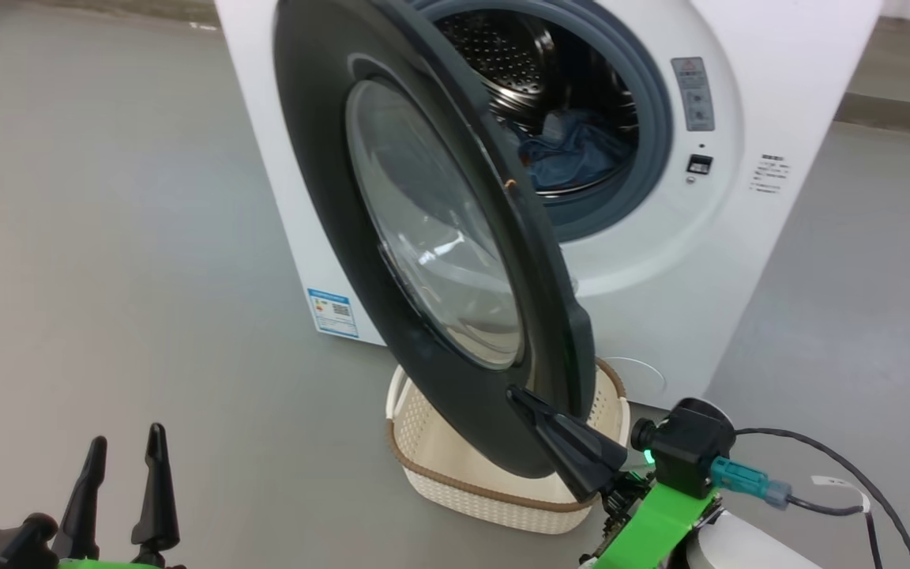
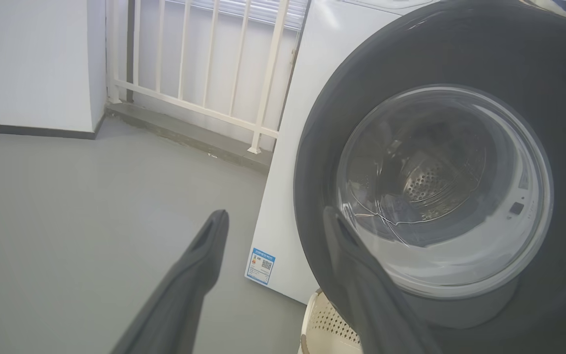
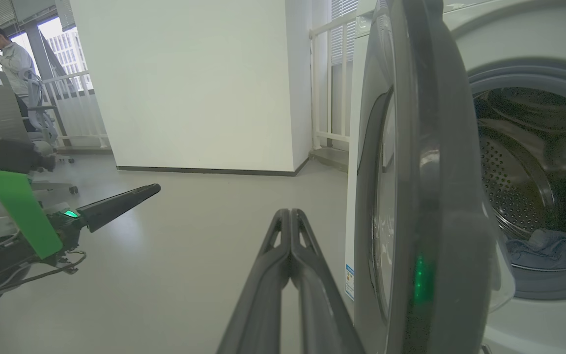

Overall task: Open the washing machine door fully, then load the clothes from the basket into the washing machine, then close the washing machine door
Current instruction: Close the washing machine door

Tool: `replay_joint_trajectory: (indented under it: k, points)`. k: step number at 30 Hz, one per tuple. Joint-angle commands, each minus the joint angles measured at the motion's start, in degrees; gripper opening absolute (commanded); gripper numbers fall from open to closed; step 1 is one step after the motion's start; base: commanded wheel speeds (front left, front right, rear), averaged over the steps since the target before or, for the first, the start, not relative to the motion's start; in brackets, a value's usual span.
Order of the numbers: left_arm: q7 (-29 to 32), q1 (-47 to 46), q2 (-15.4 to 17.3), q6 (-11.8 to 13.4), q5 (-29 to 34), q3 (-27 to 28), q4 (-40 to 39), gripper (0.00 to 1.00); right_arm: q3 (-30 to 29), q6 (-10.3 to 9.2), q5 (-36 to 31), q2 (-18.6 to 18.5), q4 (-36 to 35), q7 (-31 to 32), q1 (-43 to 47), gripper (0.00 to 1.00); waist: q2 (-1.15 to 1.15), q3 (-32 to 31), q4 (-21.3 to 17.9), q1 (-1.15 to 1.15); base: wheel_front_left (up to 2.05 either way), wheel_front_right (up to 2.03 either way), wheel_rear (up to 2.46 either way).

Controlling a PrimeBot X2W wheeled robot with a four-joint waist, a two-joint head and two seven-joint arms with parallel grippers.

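Right gripper (image 1: 520, 395) of mine: fingers pressed together, nothing pinched, tips at the lower outer rim of the washing machine door (image 1: 321, 158) (contact unclear). Door stands partly open, hanging out over the basket (image 1: 494, 510) on the floor (image 1: 107, 237) before the washing machine (image 1: 779, 79). Blue clothes (image 1: 573, 150) lie in the drum (image 1: 502, 55). My left gripper (image 1: 127, 438) is spread wide, empty, off to the door's left.

The washing machine (image 1: 779, 79) is white, its door (image 1: 313, 158) black, the basket (image 1: 494, 506) perforated cream and brown-rimmed, the clothes (image 1: 573, 154) blue
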Motion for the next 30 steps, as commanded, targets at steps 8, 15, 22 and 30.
replay_joint_trajectory:
  k: [8,15,22,30]
  points:
    - [-0.5,-0.4,0.9,-0.3,-0.4,2.3,-1.0,1.0,2.2,0.42,3.8,-0.5,5.7,-0.3,-2.6,0.0,0.0,-1.3,2.8,0.0,0.0,0.0,0.0]
    - [-0.5,-0.1,1.1,-0.3,-0.5,2.5,-1.3,1.0,2.7,0.42,5.2,-0.7,10.0,-0.3,-4.2,0.0,0.0,-1.7,3.3,0.0,0.0,0.0,0.0]
    - [-0.5,-0.2,1.2,-0.3,-0.6,2.6,-1.6,1.0,2.5,0.42,5.9,-1.6,13.4,-0.3,-6.2,0.0,0.0,-0.8,3.2,0.0,0.0,0.0,0.0]
    - [-0.5,-0.8,1.6,-0.3,-0.9,2.0,-1.7,1.0,1.0,0.42,5.9,-3.6,16.0,-0.3,-9.1,0.0,0.0,1.3,3.4,0.0,0.0,0.0,0.0]
